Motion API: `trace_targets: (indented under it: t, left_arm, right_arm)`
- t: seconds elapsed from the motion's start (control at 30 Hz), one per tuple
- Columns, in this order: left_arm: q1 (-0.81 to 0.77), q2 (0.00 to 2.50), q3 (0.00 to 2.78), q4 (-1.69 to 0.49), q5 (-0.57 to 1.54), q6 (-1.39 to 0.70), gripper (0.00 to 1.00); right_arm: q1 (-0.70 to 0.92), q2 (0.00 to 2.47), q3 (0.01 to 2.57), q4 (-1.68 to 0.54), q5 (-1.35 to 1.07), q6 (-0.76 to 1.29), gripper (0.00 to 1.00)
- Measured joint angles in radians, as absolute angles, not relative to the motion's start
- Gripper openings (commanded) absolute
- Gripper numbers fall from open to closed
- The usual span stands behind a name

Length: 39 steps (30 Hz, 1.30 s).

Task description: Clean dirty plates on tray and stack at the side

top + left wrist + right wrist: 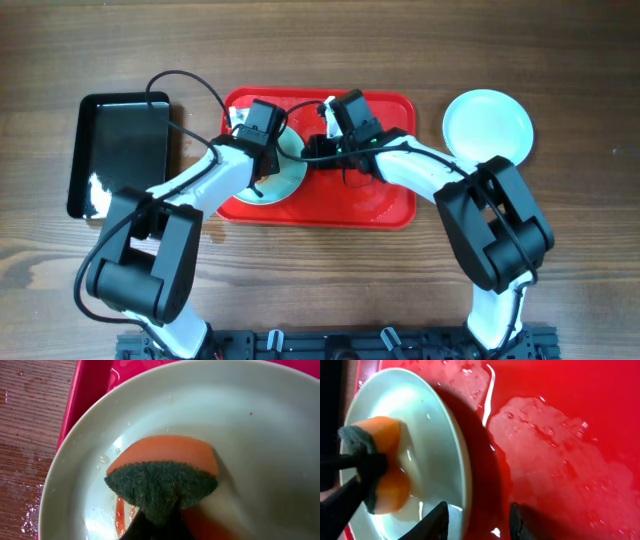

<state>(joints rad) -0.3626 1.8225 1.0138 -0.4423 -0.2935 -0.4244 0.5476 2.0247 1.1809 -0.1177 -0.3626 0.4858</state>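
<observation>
A pale plate (290, 182) sits at the left end of the red tray (385, 207), which lies in the middle of the bench (560, 250). The left fingers (156, 526) are clenched on a sponge (165, 467), orange with a green scrubby side, and press it down inside the plate. A thin orange smear (120, 510) shows on the plate just beside the sponge. The right fingers (320, 150) are spread apart, with the plate's rim between them, not squeezing it. A puddle of water (545, 460) lies on the tray. Another plate (488, 125) rests on the bench just right of the tray. A black tray (120, 150) lies at the far left.
</observation>
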Motion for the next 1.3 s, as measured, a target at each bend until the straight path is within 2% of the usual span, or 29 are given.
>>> trace_targets:
  t: [0.13, 0.2, 0.23, 0.33, 0.37, 0.67, 0.87, 1.0, 1.13, 1.3]
  left_arm:
    - [-0.358, 1.821, 1.014, -0.442, -0.283, -0.424, 0.04]
    - [-0.358, 1.821, 1.014, -0.445, -0.279, -0.424, 0.04]
    - [-0.358, 1.821, 1.014, -0.445, -0.278, -0.424, 0.04]
    - [-0.358, 1.821, 1.014, -0.445, -0.275, -0.424, 0.04]
    - [-0.358, 1.821, 1.014, -0.446, -0.275, -0.424, 0.04]
    - [-0.358, 1.818, 1.014, -0.448, -0.222, -0.424, 0.04]
    - [-0.350, 1.814, 1.013, -0.418, -0.082, -0.424, 0.04]
    - [-0.351, 1.815, 1.007, -0.379, 0.025, -0.424, 0.04]
    - [-0.352, 1.815, 1.007, -0.390, 0.009, -0.424, 0.04]
    - [-0.370, 1.809, 1.013, -0.457, -0.131, -0.424, 0.04]
  right_arm:
    - [0.559, 2.042, 1.194, -0.083, -0.363, 0.502, 0.38]
    - [0.566, 2.054, 1.196, -0.070, -0.363, 0.508, 0.31]
    - [0.569, 2.061, 1.198, -0.063, -0.364, 0.513, 0.22]
    - [0.574, 2.073, 1.203, -0.062, -0.362, 0.519, 0.06]
    - [0.574, 2.078, 1.205, -0.066, -0.353, 0.525, 0.04]
    - [0.578, 2.078, 1.260, -0.208, -0.273, 0.530, 0.04]
    - [0.578, 2.071, 1.327, -0.406, -0.186, 0.531, 0.04]
    - [0.578, 2.067, 1.336, -0.440, -0.147, 0.543, 0.04]
    - [0.580, 2.066, 1.338, -0.447, -0.140, 0.554, 0.04]
    - [0.580, 2.066, 1.340, -0.452, -0.137, 0.559, 0.04]
